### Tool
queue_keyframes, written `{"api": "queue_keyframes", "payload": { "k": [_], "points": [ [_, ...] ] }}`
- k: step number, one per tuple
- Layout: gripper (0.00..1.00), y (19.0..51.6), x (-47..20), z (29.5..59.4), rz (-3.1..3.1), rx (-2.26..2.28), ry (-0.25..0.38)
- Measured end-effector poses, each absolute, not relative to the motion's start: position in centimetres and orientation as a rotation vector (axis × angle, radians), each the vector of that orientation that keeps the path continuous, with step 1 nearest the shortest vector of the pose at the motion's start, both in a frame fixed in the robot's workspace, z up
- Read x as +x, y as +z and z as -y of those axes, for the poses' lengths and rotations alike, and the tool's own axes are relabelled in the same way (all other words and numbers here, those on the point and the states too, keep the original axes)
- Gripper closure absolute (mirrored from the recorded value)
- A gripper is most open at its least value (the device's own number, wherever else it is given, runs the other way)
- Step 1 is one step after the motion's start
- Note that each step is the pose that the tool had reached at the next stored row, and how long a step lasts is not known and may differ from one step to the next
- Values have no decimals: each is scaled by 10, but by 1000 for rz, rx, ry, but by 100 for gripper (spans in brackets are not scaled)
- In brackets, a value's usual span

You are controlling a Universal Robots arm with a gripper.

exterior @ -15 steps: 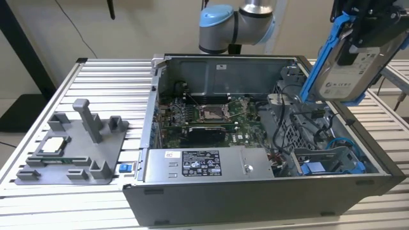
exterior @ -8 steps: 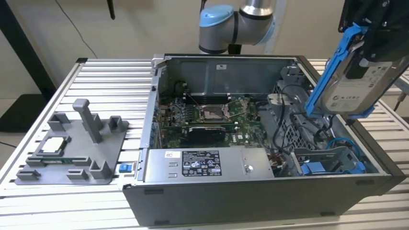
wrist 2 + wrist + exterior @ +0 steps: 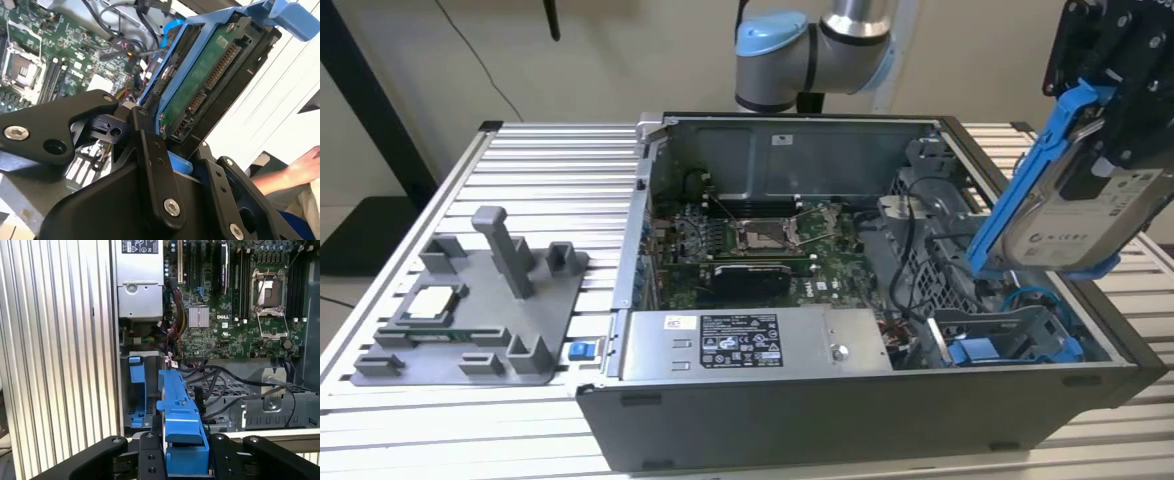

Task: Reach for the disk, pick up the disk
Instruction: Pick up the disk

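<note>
Disk (image 3: 1085, 205) first, and we have it up in the air: it hangs tilted above the open computer case (image 3: 854, 420), over the drive bay end at the exterior view's right, clear of everything below. Our tool (image 3: 185, 460) is pinched on its bright blue frame, black fingers (image 3: 155, 165) pressed against both sides, as both wrist views show. In the second wrist view we see the green circuit board underside and the connector row exposed, so we judge this a stiff, fairly dense and shock-sensitive thing; the plastic frame is the right place to hold it, well away from board and pins. The frame looks smooth, so a slip is possible if the squeeze is weak.

Below us, an empty blue caddy (image 3: 1014, 345) sits in the bay, with loose cables (image 3: 235, 385) near it and the motherboard (image 3: 747, 245) deeper in the case. The case stands on a ribbed aluminium worktop (image 3: 520, 160), with a grey fixture (image 3: 474, 305) well apart at the exterior view's left, carrying a small chip (image 3: 427, 303). A person's hand (image 3: 300, 172) shows in the second wrist view, beyond the worktop.
</note>
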State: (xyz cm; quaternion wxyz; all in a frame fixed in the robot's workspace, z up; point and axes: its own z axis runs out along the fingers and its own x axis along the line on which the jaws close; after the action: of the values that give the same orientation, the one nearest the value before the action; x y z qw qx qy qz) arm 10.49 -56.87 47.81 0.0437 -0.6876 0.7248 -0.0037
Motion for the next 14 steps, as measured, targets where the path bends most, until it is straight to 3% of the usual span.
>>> {"api": "queue_keyframes", "payload": {
  "k": [14],
  "points": [
    [100,468,103,570,-2216,-2103,-12]
  ]
}}
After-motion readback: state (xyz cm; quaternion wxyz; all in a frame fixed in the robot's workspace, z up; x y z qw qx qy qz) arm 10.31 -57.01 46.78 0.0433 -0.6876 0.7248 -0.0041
